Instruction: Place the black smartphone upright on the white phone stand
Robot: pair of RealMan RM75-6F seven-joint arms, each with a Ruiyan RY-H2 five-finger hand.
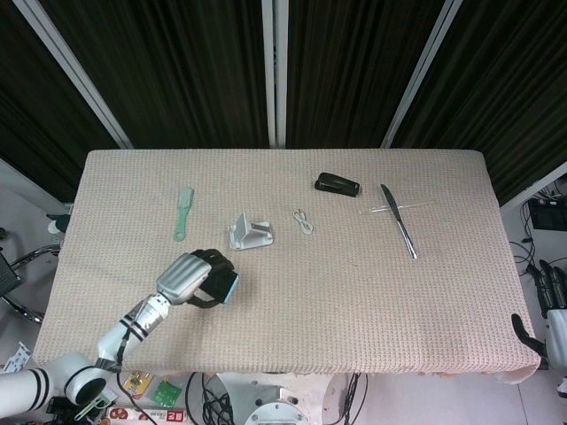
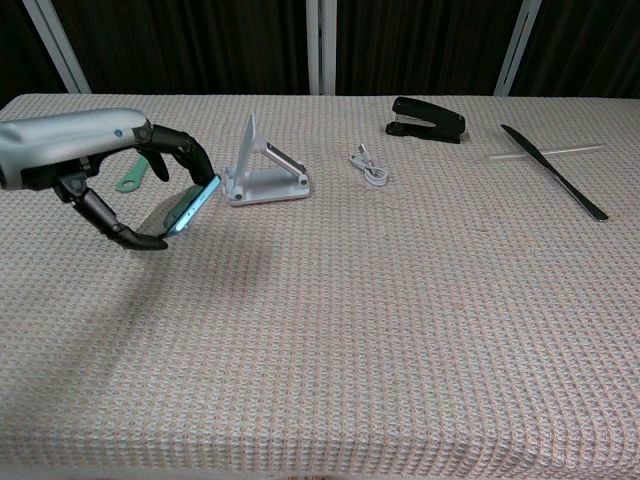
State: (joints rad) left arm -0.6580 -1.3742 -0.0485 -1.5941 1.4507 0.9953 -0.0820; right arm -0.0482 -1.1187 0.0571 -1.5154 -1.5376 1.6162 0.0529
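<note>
My left hand [image 1: 188,279] [image 2: 95,165] grips the black smartphone [image 1: 225,287] [image 2: 192,206] with a teal edge, lifted above the cloth and tilted on its edge. The white phone stand [image 1: 249,233] [image 2: 262,171] sits further back and a little to the right, apart from the hand, its back plate upright and nothing on it. My right hand [image 1: 549,310] hangs off the table's right edge in the head view, fingers loosely apart and holding nothing; the chest view does not show it.
A green brush [image 1: 182,213] [image 2: 133,177] lies behind the left hand. A white cable [image 1: 304,221] [image 2: 369,165], a black stapler [image 1: 337,184] [image 2: 428,119], a knife [image 1: 400,221] [image 2: 553,171] and a clear thin stick [image 1: 397,208] lie toward the back right of the beige cloth [image 2: 400,320].
</note>
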